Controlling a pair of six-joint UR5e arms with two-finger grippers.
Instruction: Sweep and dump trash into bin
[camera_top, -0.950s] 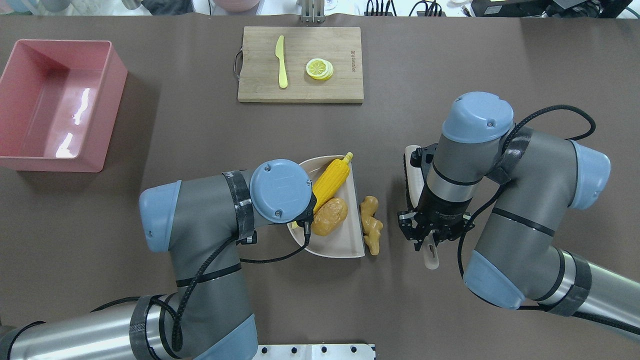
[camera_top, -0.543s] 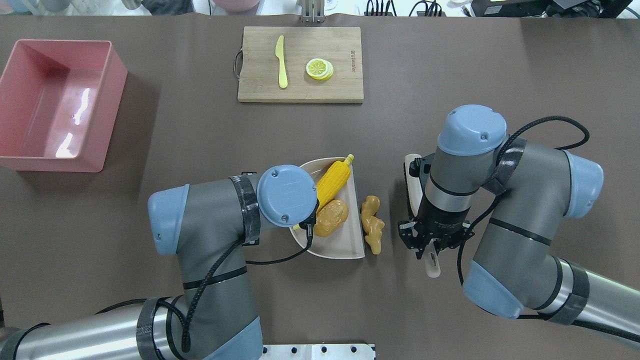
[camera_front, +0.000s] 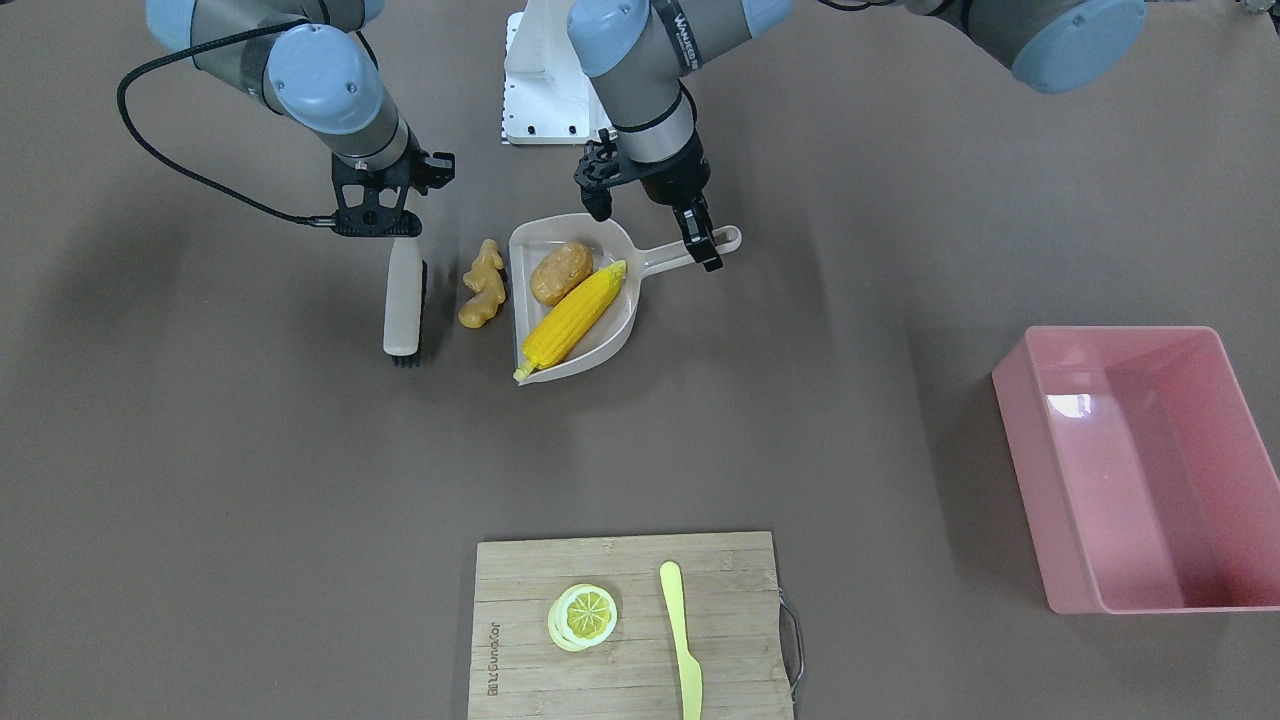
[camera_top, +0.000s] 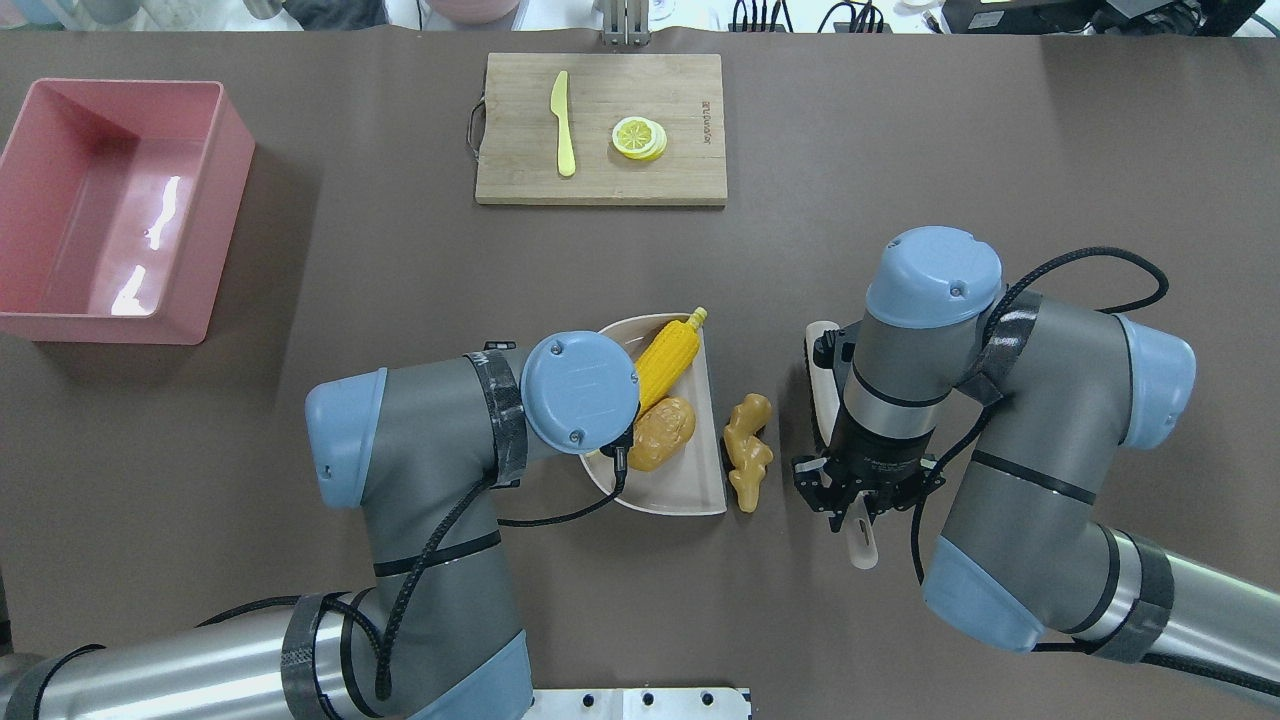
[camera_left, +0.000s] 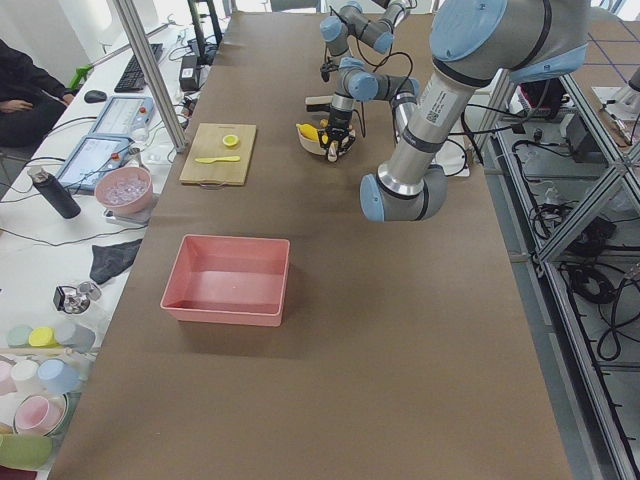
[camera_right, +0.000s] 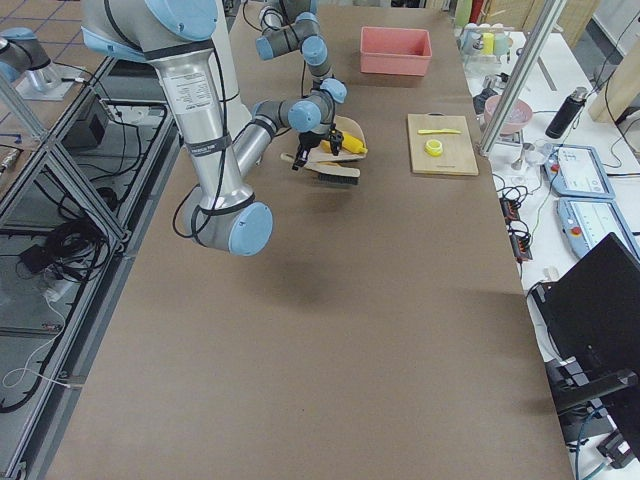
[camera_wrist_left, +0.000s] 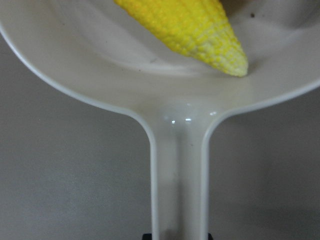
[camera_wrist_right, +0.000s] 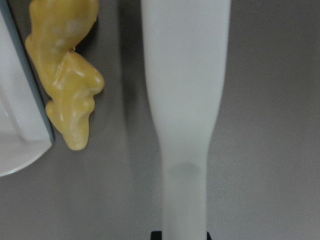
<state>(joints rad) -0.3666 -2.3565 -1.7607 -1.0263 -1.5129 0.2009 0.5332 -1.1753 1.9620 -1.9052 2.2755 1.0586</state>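
The beige dustpan (camera_front: 610, 345) holds the yellow corn cob (camera_front: 575, 318) and the brown potato (camera_front: 560, 272). My left gripper (camera_front: 705, 245) is shut on the dustpan's long handle (camera_wrist_left: 180, 175); in the overhead view its wrist hides it. The tan ginger root (camera_top: 748, 452) lies on the table just outside the pan's straight lip (camera_top: 715, 440). My right gripper (camera_top: 850, 500) is shut on the handle of a white brush (camera_front: 402, 300), which lies parallel to the ginger with a small gap between them. The pink bin (camera_top: 225, 240) stands at the far left, with nothing in it.
A wooden cutting board (camera_top: 690, 180) at the table's far edge carries a pale yellow knife (camera_top: 564, 125) and a lemon slice (camera_top: 638, 137). Bare brown table (camera_top: 400, 260) lies between the dustpan and the bin.
The right arm has drawn the brush back toward the robot's side, still beside the ginger. The left wrist shifted slightly right over the pan. The ginger barely moved.
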